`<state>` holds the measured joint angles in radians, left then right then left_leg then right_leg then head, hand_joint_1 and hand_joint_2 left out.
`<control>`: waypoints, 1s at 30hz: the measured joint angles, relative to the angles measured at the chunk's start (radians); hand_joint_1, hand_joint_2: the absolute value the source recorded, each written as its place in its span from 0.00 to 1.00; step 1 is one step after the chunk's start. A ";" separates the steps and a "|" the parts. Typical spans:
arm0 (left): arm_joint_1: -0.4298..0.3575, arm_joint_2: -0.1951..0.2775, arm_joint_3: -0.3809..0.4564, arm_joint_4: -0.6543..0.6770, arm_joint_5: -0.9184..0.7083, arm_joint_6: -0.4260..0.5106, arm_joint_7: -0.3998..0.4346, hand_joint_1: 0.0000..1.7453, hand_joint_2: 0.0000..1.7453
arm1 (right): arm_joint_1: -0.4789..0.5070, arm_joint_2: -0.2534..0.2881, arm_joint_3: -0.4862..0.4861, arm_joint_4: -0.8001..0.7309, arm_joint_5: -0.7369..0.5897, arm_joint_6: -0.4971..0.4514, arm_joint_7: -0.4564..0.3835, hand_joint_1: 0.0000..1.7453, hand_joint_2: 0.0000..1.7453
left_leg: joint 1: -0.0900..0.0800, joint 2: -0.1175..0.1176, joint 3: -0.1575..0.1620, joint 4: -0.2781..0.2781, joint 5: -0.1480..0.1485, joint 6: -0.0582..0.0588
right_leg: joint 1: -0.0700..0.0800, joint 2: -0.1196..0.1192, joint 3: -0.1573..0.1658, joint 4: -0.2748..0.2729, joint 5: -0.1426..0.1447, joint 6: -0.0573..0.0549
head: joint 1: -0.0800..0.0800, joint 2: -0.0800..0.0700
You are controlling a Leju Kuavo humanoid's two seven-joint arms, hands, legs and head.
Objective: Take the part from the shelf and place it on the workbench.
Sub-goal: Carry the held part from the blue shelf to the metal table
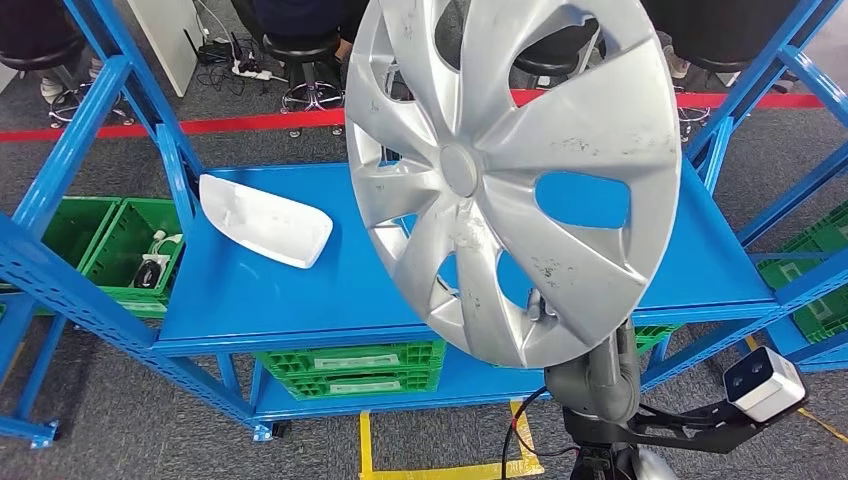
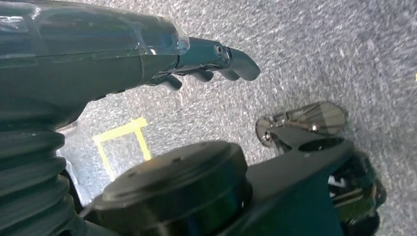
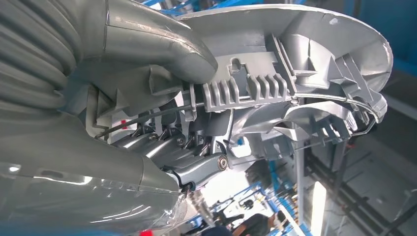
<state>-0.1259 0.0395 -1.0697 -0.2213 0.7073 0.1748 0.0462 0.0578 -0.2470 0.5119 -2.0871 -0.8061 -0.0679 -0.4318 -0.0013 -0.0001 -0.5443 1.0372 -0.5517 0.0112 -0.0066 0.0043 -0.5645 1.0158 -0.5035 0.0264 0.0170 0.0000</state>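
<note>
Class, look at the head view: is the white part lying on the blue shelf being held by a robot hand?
No. The white part lies alone on the blue shelf; the right robot hand grips the silver hubcap instead.

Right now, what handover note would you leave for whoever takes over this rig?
Right hand: grips the silver plastic wheel cover at its rim, holding it up in front of the blue metal shelf.
Left hand: hangs over the grey floor, holding nothing.
A white curved part lies on the shelf.
Done: wheel cover lifted.
Left: set it on the workbench.
</note>
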 joint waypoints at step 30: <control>0.000 -0.019 0.000 0.000 -0.020 0.021 -0.050 0.00 1.00 | -0.047 -0.008 0.019 -0.002 0.069 0.013 0.051 1.00 1.00 | 0.000 0.003 0.000 0.000 0.000 0.000 | 0.000 0.000 0.000 0.000 0.000 0.000 | 0.000 0.000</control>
<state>-0.1258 0.0206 -1.0697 -0.2213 0.6873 0.1956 -0.0039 0.0108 -0.2551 0.5308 -2.0893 -0.7367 -0.0552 -0.3812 -0.0013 0.0033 -0.5442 1.0372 -0.5517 0.0112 -0.0066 0.0043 -0.5645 1.0159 -0.5034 0.0264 0.0167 0.0000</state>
